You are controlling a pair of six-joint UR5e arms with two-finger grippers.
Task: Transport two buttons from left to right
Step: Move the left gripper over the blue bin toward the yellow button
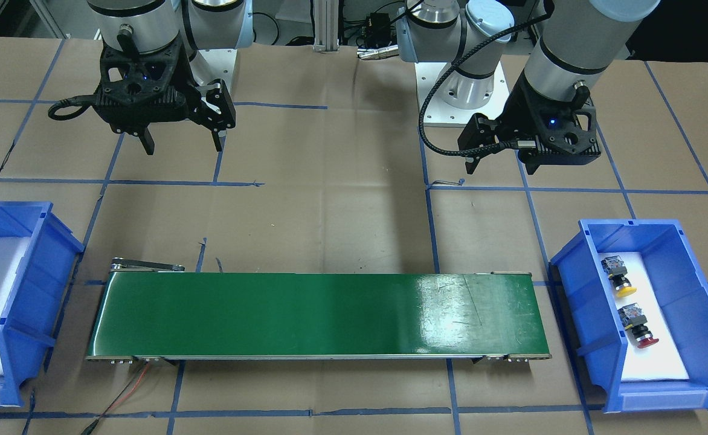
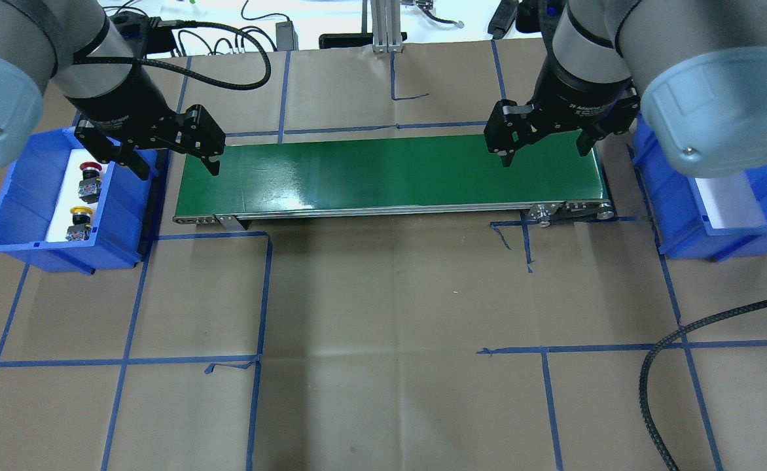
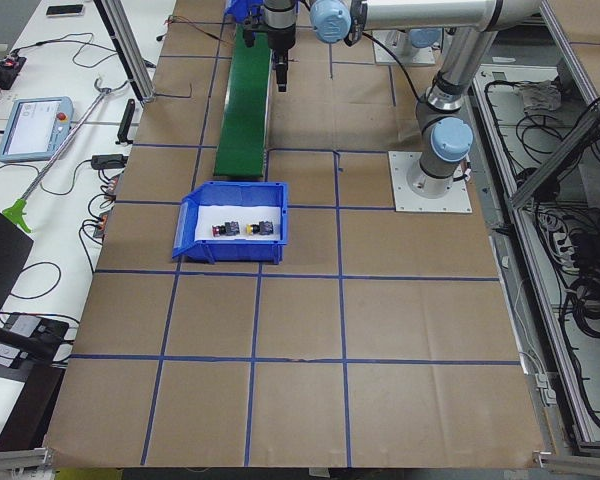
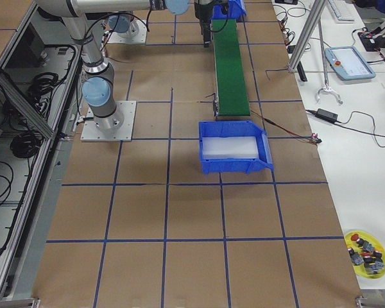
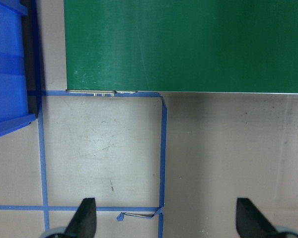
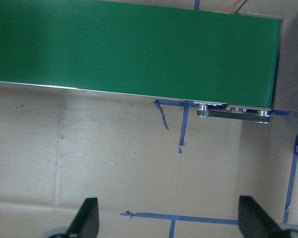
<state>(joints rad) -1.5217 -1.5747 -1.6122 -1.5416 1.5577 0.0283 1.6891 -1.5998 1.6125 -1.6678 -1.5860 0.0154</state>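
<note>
Lying together: yellow button (image 1: 617, 277), red button (image 1: 638, 328), bodies seemingly grey.

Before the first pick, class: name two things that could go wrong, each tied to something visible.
1. The red button and yellow button lie close together in the blue bin; the open left tool may bump a wall or the neighbour.
2. Lying on their sides, they might roll on the green belt.

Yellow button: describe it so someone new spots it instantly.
Find the green conveyor belt mid-table, then the blue bin off its end on the robot's left. Two push-buttons lie inside; the yellow button is the one nearer the robot, yellow-capped where the red button is red-capped.
</note>
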